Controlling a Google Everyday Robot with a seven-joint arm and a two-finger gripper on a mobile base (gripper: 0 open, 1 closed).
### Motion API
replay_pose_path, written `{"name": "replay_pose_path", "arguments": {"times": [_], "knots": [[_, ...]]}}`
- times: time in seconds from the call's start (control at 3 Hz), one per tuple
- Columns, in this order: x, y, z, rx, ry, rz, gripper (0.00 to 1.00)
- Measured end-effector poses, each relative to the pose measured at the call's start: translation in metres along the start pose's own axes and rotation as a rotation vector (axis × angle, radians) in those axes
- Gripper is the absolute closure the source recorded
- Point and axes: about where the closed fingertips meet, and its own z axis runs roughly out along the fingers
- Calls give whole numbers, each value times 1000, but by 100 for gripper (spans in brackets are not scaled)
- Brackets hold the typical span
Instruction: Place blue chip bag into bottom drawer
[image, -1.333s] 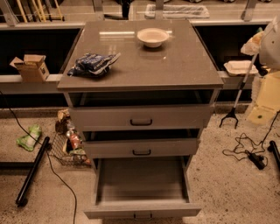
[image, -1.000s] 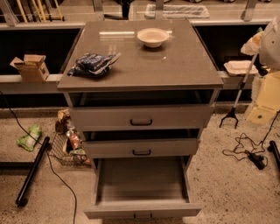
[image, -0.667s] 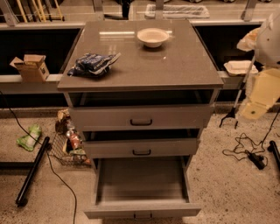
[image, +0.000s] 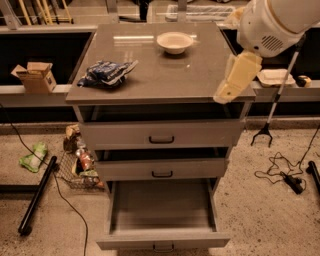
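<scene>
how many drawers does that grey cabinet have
3: top grey drawer, middle grey drawer beneath it, bottom grey drawer pulled out. The cream gripper hangs at the grey cabinet top's front right corner.

The end effector (image: 234, 80) hung at the table's (image: 200, 75) right front corner and left that corner in sight. The arm (image: 275, 22) above it ran out past the top and right edges, so its upper reach was lost. Down low, the bottom drawer (image: 162, 212) had its front in view just above the lower edge, and its back was tucked out of sight under the middle drawer (image: 162, 167). The blue chip bag's (image: 105, 72) markings were too blurred to read. The clutter in the wire basket (image: 75, 172) was too small to name.
</scene>
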Motion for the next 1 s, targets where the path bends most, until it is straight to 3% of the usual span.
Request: {"name": "replay_pose_path", "arguments": {"times": [0.33, 0.67, 1.0], "knots": [[-38, -28, 24, 19, -127, 4, 0], [-79, -38, 59, -54, -256, 40, 0], [-79, -38, 59, -54, -256, 40, 0]]}}
